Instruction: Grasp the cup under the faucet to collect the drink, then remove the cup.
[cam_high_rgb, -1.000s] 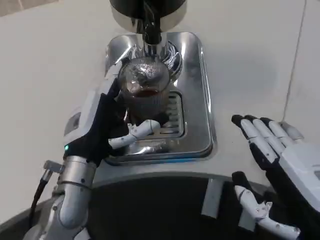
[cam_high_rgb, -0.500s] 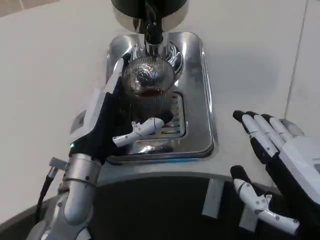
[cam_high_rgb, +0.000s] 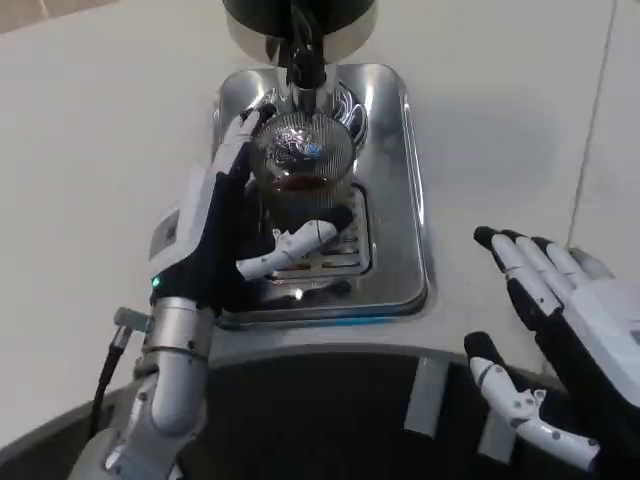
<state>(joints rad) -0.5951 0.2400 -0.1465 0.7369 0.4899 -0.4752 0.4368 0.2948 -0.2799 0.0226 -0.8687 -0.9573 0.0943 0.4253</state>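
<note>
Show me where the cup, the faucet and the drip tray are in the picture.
cup (cam_high_rgb: 300, 160): head view, on its ribbed glass wall near the rim.
faucet (cam_high_rgb: 304, 68): head view, on the dark spout above the cup.
drip tray (cam_high_rgb: 400, 210): head view, on the bare shiny right side of it.

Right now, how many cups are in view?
1. The cup is held above the metal drip tray directly under the faucet, with the left hand wrapped around it. The right hand is open, apart on the table.
</note>
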